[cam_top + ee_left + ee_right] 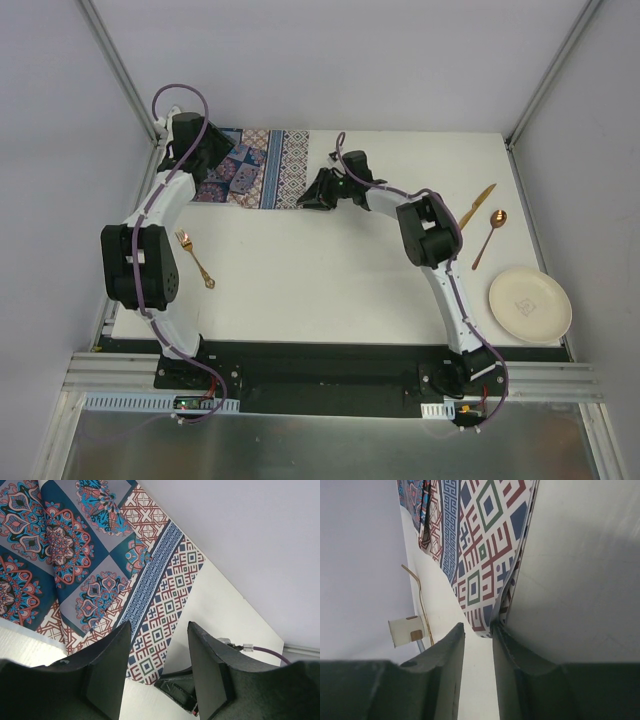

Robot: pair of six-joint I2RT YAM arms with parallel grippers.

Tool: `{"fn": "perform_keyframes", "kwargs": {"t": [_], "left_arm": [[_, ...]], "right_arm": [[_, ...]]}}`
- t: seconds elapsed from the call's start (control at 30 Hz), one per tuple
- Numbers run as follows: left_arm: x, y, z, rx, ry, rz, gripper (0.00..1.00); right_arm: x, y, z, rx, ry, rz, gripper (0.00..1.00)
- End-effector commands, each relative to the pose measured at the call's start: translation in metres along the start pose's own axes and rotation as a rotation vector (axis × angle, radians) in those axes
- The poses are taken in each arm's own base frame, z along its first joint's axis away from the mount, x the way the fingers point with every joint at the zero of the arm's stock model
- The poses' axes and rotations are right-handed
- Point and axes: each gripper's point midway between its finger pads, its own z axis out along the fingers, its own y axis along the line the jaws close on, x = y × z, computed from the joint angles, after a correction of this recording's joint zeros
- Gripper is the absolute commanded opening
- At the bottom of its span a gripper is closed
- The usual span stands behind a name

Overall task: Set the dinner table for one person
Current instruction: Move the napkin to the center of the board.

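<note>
The white dinner table (pixel 330 280) holds a blue-and-red patterned placemat (pixel 262 168) at its back left, partly rumpled. My left gripper (pixel 207 160) hovers over the mat's left part, open and empty; in the left wrist view (pixel 160 645) the mat (pixel 100 570) lies below its spread fingers. My right gripper (pixel 312 196) is at the mat's near right corner. In the right wrist view (pixel 477 630) its jaws stand narrowly open, and the mat's corner (pixel 490 615) touches the right fingertip (pixel 501 632), not pinched. A cream plate (pixel 529 304) sits at the near right.
A gold fork (pixel 195 258) lies at the left beside the left arm. A gold knife (pixel 477 206) and a gold spoon (pixel 490 238) lie at the right, behind the plate. Frame posts and grey walls close in the table's sides and back.
</note>
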Motion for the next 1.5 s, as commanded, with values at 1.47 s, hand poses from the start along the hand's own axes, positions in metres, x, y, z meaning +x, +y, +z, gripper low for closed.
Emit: {"fn": "perform_keyframes", "kwargs": {"t": [1.47], "left_arm": [[-0.019,-0.019,-0.041,0.081,-0.064,0.002,0.48]], "right_arm": [[0.145,-0.007,-0.219,0.278,-0.17,-0.092,0.0]]}}
